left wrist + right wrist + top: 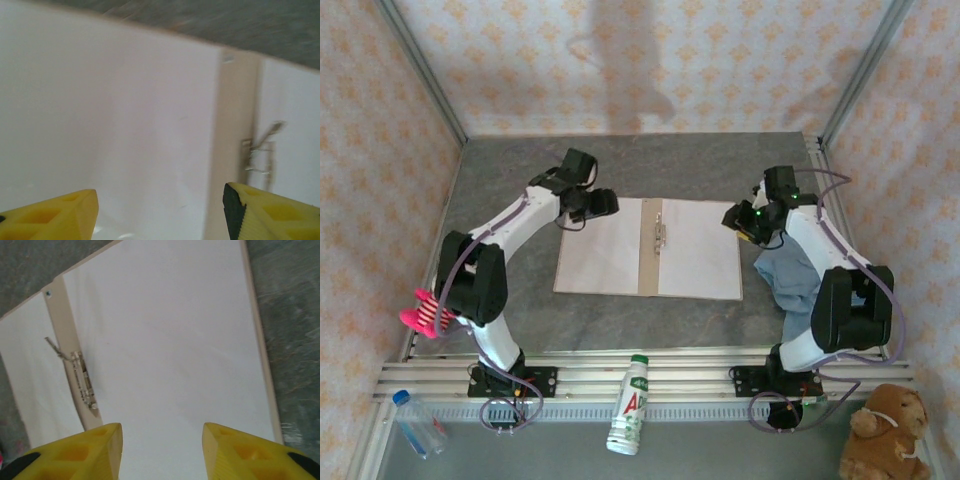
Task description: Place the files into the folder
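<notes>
The tan folder (pixel 651 283) lies open and flat in the middle of the table, its metal fastener (pixel 660 232) on the spine. A white file (pixel 605 250) covers its left half and a second white file (pixel 698 250) covers its right half. My left gripper (pixel 603 204) hovers at the folder's far left corner, open, with nothing between its yellow fingers (pixel 60 215); below it are the left file (pixel 110 110) and the spine (pixel 235 125). My right gripper (pixel 740 222) hangs open at the far right edge, over the right file (pixel 165 335).
A crumpled light blue cloth (pixel 790 275) lies just right of the folder, under the right arm. A pink object (pixel 423 312) sits by the left arm's base. On the near rails are a white bottle (pixel 632 405), a clear bottle (pixel 418 422) and a teddy bear (pixel 885 432).
</notes>
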Action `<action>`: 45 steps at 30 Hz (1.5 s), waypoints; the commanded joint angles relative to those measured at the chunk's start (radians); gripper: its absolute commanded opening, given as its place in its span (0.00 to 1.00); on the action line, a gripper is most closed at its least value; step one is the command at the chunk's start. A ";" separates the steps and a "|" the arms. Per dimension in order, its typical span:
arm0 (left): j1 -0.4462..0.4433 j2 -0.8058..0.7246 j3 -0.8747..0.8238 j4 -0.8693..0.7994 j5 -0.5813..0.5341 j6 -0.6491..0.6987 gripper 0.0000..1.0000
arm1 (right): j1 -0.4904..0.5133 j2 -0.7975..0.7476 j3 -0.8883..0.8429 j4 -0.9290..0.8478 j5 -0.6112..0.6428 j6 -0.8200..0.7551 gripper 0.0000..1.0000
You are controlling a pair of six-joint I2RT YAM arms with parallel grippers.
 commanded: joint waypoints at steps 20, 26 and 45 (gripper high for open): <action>-0.098 0.461 0.533 -0.051 0.188 0.108 0.95 | 0.054 -0.162 -0.129 0.138 -0.081 0.105 0.47; -0.106 0.521 0.597 -0.062 0.205 0.128 0.95 | 0.054 -0.166 -0.126 0.116 -0.081 0.088 0.47; -0.118 0.644 0.692 -0.071 0.358 0.145 0.91 | 0.053 -0.165 -0.127 0.108 -0.087 0.083 0.47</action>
